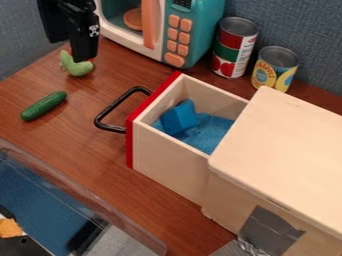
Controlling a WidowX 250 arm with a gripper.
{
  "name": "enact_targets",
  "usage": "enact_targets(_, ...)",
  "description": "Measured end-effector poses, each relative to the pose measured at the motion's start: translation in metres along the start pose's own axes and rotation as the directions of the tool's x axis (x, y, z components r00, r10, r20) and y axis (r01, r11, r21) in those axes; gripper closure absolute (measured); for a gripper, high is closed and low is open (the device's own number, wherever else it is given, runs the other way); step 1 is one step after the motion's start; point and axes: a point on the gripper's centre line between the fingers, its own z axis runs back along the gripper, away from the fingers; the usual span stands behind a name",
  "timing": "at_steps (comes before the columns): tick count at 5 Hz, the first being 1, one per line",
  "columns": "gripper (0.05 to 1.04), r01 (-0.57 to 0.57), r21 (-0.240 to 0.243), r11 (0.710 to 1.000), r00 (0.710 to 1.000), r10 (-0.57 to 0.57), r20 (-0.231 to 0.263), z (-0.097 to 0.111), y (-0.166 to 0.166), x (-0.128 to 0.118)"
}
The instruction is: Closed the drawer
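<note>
At the nearest left corner there is a clear plastic bin [67, 183], with a blue surface inside. At the near right stands the pale wooden cabinet [284, 140], with a piece of grey tape [267, 227] on its side. From this cabinet the drawer [167, 172] comes out toward the left; it is pulled open, and its red front [130, 145] is well apart from the cabinet. In the drawer lies a blue block [179, 118], tilted, on a blue lining [208, 134]. The black handle [110, 108] stands out from the red front, on the side which looks to the gripper [84, 59]. To the left of the handle, a cucumber [44, 106] lies on the brown table [87, 150].

Farther back, the arm comes in from the top edge, at the upper left, and the gripper hangs down, almost upright. It is higher in the view than the handle and a little to its left, apart from both handle and drawer. Whether the gripper is spread or pressed together, I cannot tell. Just beside its lower end is a light green toy [77, 68]. Behind the drawer stand the teal toy microwave [207, 30] and, to its right, two cans [234, 47], upright near the wall [294, 25].
</note>
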Motion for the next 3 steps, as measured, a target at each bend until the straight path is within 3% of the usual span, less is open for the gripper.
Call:
enact_targets(1, 0.084, 0.026, -0.025, 0.999, 1.0, -0.026, -0.017, -0.008, -0.001, 0.0)
enact_targets(2, 0.084, 0.195, -0.024, 0.98, 0.98, -0.195, 0.03, -0.024, 0.022, -0.002)
enact_targets(3, 0.084, 0.38, 0.007, 0.925, 0.922, -0.379, 0.082, -0.033, 0.043, 0.004)
